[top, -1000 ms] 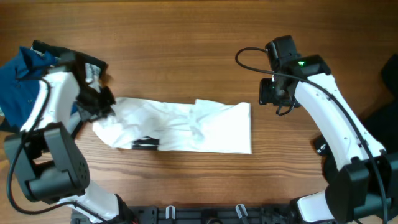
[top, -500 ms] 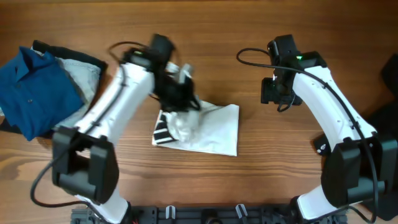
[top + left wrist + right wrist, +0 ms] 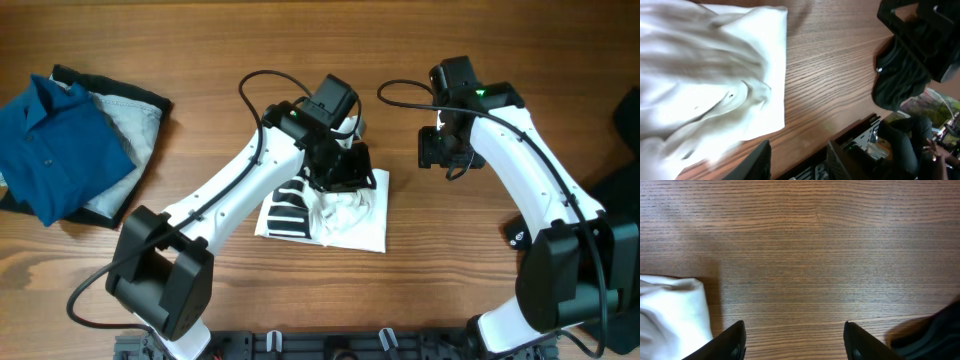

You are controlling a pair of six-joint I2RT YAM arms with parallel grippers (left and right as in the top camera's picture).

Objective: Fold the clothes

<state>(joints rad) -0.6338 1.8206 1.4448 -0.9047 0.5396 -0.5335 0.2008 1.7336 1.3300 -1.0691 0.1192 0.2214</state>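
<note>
One white T-shirt bunched, left end effector just above.

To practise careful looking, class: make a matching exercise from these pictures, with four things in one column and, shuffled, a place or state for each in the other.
Things:
1. white T-shirt
2. blue shirt
3. left claw
4. right claw

Places or states:
A. open, over bare table
B. far left
C. centre, in a rumpled fold
D. open, over the white T-shirt

Pairs: 1-C, 2-B, 3-D, 4-A
</note>
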